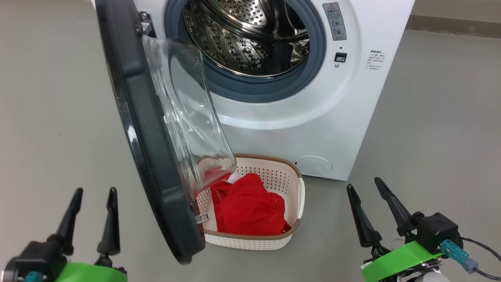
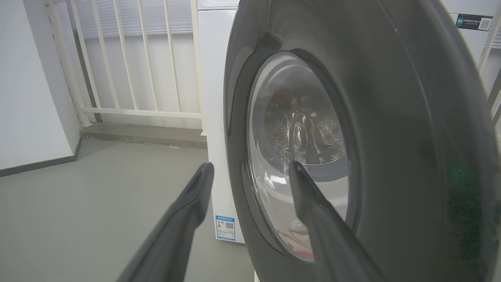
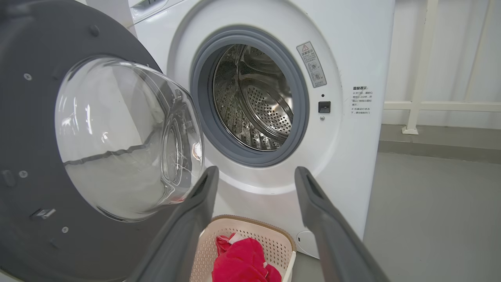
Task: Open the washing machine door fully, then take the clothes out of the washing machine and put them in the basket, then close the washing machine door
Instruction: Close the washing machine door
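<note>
A big white front-loading washing machine [image 1: 332, 117] stands on a plain grey floor [image 1: 430, 137]. A grey rubber seal rings its perforated steel drum [image 1: 250, 35]. Its large round door [image 1: 137, 117] has a wide black rim and a clear bulging glass bowl [image 1: 188, 117]. The door is swung open on the machine's left side, almost edge-on in the head view, and its lower part reaches across the left end of the basket. That small cream-white perforated plastic basket [image 1: 274, 178], with a brown woven-look rim, sits on the floor just in front of the machine, below the drum opening. A crumpled bright red garment [image 1: 246, 207] lies inside it, with a scrap of white at its top. The left hand [image 1: 96, 190] has two long dark fingers on a green-banded wrist. It hovers low on the outer side of the door, near it, with fingers spread wide and holding nothing. The right hand [image 1: 363, 183] hovers to the right of the basket, apart from it. Its fingers are likewise spread wide and empty, pointing toward the machine's front.
</note>
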